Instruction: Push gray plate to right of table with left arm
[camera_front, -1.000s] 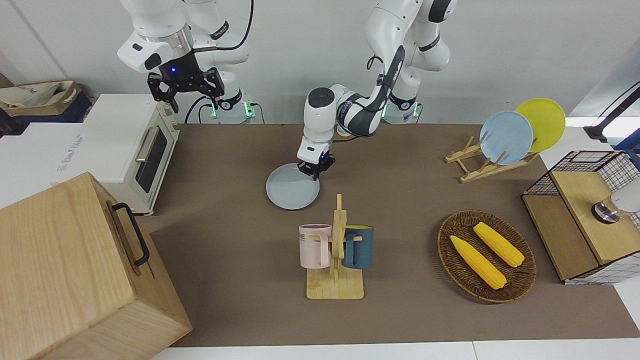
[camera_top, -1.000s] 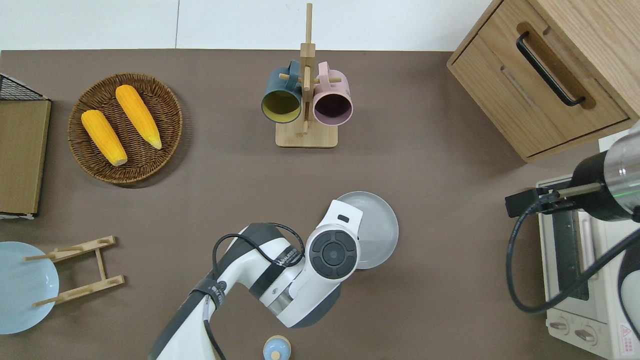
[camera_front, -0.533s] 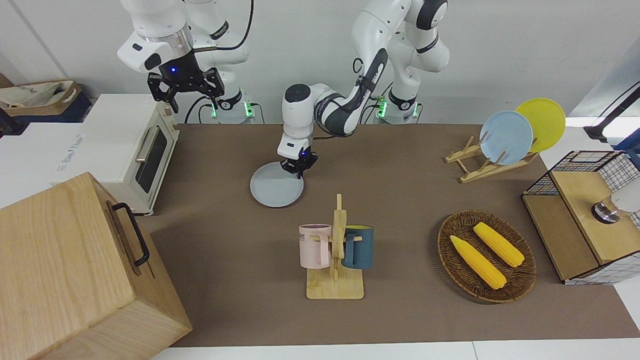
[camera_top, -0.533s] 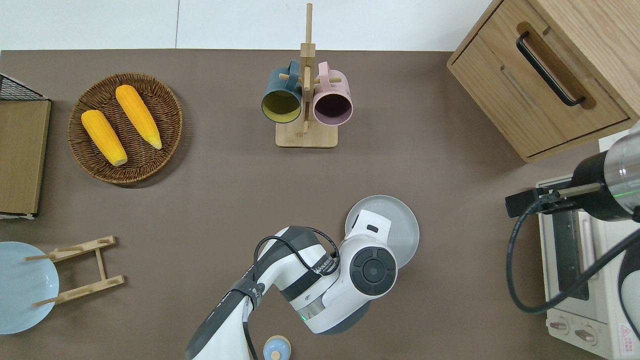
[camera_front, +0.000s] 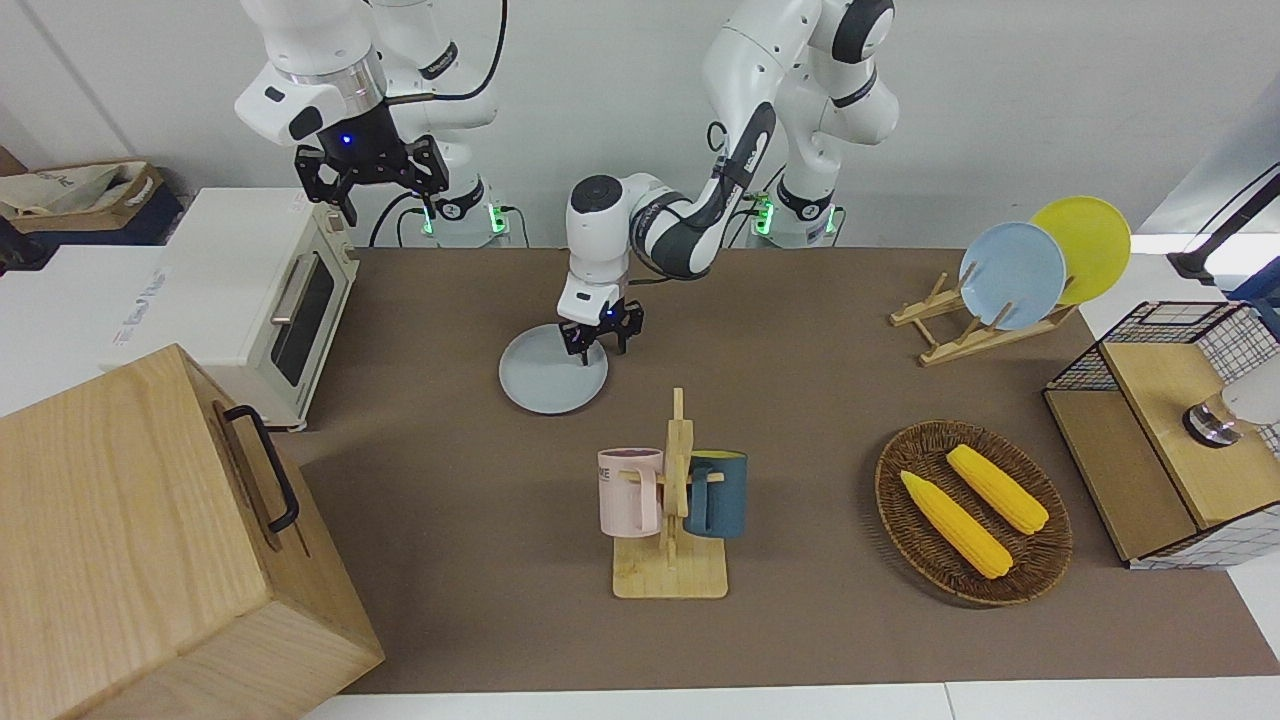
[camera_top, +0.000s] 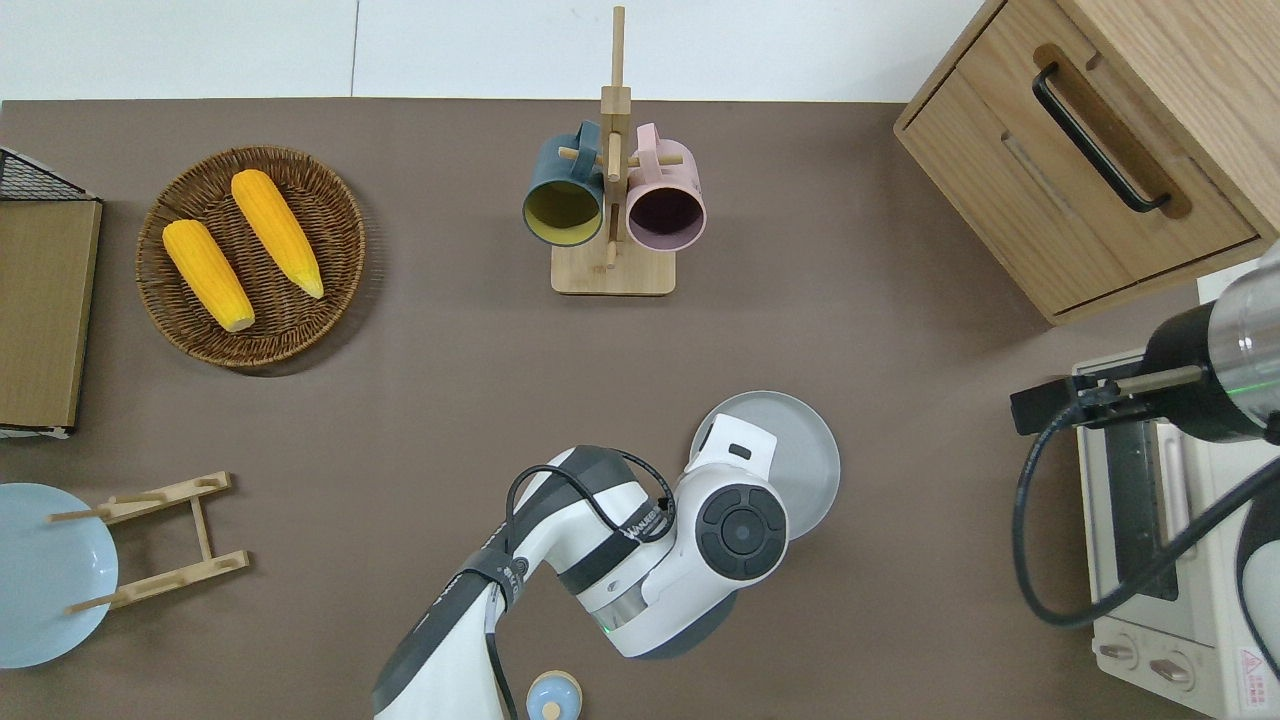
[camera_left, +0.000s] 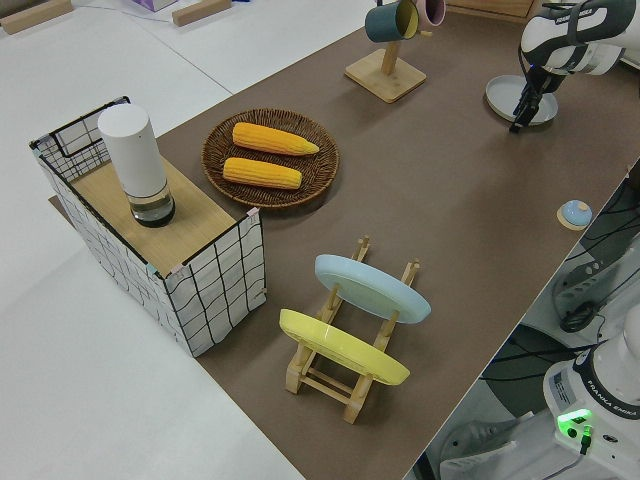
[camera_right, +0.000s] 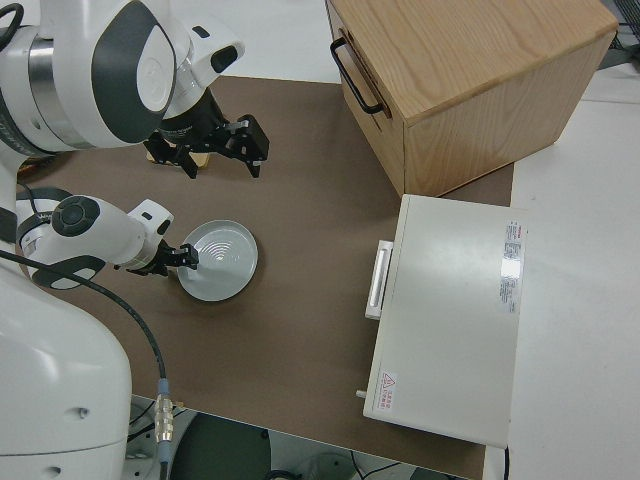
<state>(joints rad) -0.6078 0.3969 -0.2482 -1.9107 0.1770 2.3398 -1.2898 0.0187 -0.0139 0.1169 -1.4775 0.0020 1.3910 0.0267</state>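
The gray plate (camera_front: 545, 385) (camera_top: 808, 447) lies flat on the brown table (camera_front: 450, 600), nearer to the robots than the mug rack. My left gripper (camera_front: 600, 346) hangs low at the plate's rim on the side toward the left arm's end, its fingers spread open and holding nothing. The right side view shows the gripper (camera_right: 188, 257) right at the plate's (camera_right: 222, 265) edge. From overhead the wrist hides the fingers and part of the plate. My right gripper (camera_front: 372, 186) is parked, open.
A mug rack (camera_front: 672, 500) stands farther from the robots than the plate. A toaster oven (camera_front: 270, 290) and a wooden drawer box (camera_front: 150, 540) fill the right arm's end. A corn basket (camera_front: 972, 512), plate rack (camera_front: 960, 325) and wire crate (camera_front: 1170, 440) occupy the left arm's end.
The left gripper slid the gray plate toward the right arm's end of the table. In the last half second the plate stayed put and the gripper's fingers spread open.
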